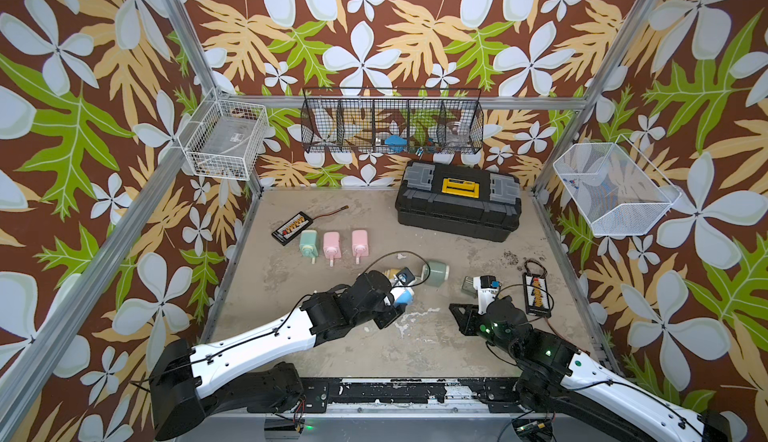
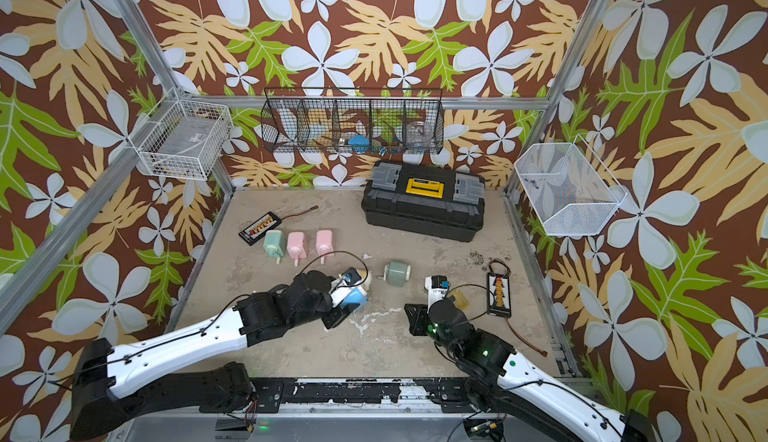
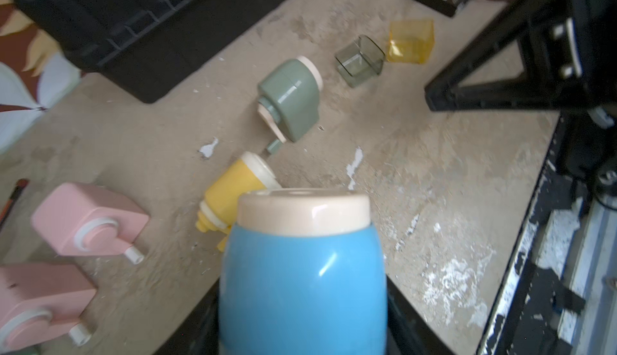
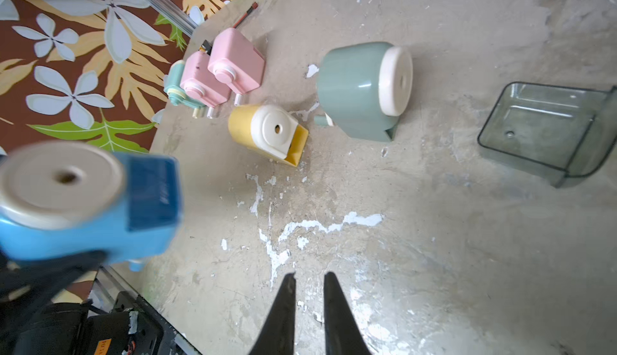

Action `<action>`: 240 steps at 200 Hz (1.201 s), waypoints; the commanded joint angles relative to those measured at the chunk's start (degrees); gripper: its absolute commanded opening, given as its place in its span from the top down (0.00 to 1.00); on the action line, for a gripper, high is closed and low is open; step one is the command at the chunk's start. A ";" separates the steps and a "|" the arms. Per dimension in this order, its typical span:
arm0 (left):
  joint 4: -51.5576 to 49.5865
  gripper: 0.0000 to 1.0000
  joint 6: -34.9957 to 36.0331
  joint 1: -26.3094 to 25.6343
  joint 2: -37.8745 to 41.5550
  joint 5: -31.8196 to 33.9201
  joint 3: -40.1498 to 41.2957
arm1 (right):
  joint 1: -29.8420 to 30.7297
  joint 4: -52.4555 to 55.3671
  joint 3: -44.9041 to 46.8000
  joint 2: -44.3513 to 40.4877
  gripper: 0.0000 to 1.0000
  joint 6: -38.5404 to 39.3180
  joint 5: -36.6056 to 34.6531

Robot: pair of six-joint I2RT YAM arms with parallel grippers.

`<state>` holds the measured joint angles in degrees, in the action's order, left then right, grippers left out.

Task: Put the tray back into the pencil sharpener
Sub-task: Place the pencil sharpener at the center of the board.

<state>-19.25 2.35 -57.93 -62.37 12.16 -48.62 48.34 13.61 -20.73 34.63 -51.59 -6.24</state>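
"Blue pencil sharpener (image 4: 83, 229): position?"
"Clamped between the left fingers (image 3: 407, 326), held over the worktop (image 4: 434, 236)."
"Tray status?"
"Dark blue tray (image 4: 152, 193) is seated in the sharpener's slot, next to the cream front face."
"Right fingers (image 4: 282, 320)?"
"Narrowly apart, gripping nothing, over the worktop, apart from the sharpener. Grey tray (image 4: 547, 129) lies separately on the worktop."

The blue sharpener (image 3: 302, 286) has a cream cap and a darker blue tray (image 4: 152, 193). At ten o'clock on the beige, white-flecked table (image 1: 415, 336) are two pink sharpeners (image 1: 332, 245) and a mint sharpener (image 1: 308, 241). The yellow sharpener (image 4: 243, 126) and the sage sharpener (image 4: 350, 89) have white faces. There is a smoky grey tray (image 4: 547, 136) and an amber tray (image 3: 410, 41). The toolbox (image 1: 457, 207) is black, grey and yellow. The walls (image 1: 374, 24) are brown with white flowers and green and tan leaves.
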 commanded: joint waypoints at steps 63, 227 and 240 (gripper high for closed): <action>-12.15 1.00 -24.55 10.03 -16.46 18.60 -22.94 | 0.01 0.80 -0.84 0.12 0.83 0.97 -1.58; -14.87 1.00 -33.25 22.05 -56.48 7.63 -49.99 | -0.08 2.42 -0.96 0.39 0.82 2.80 -3.60; -14.77 1.00 -33.60 22.55 -57.01 6.71 -49.67 | -0.08 2.11 -0.90 0.85 0.82 2.98 -3.60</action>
<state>-34.85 -29.47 -36.25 -118.67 21.06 -98.19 48.27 16.12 -21.34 34.87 -49.47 -9.04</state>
